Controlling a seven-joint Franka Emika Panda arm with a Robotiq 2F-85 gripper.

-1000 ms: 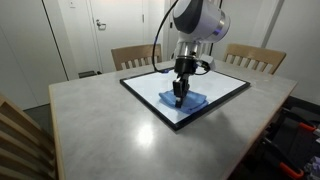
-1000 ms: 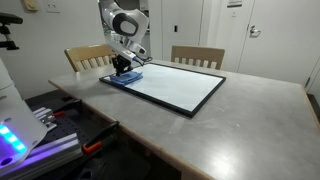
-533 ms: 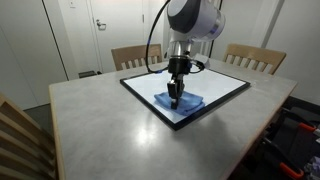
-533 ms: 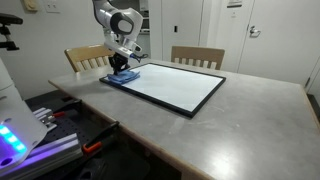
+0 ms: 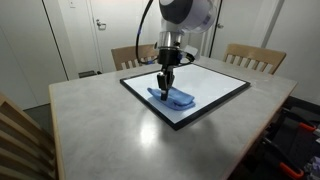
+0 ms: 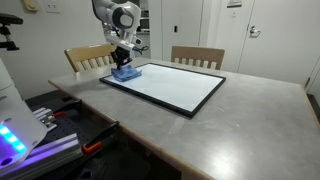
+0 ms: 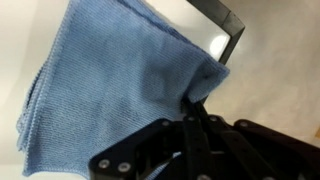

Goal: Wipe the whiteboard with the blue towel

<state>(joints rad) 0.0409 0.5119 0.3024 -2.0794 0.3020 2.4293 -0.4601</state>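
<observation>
The whiteboard (image 5: pixel 215 85) lies flat on the grey table, white with a thin black frame. The blue towel (image 5: pixel 179 98) sits rumpled on the board near its front-left edge. My gripper (image 5: pixel 165 88) points down at a slant onto the towel's left part, fingers shut together with a fold of cloth pinched at the tips. In the other exterior view the towel (image 6: pixel 125 73) lies at the whiteboard's (image 6: pixel 175 85) left corner under the gripper (image 6: pixel 122 66). The wrist view shows the towel (image 7: pixel 110 80) bunched at the gripper (image 7: pixel 193 100), beside the board's black corner (image 7: pixel 222 20).
Two wooden chairs (image 5: pixel 130 55) (image 5: pixel 255 57) stand behind the table. The grey tabletop (image 5: pixel 100 120) surrounds the board. Another chair back (image 5: pixel 20 140) shows at the near left. A red-and-black stand (image 6: pixel 60 125) sits beside the table.
The gripper has risen a little and shifted sideways, dragging the towel with it. The towel is more bunched up than before.
</observation>
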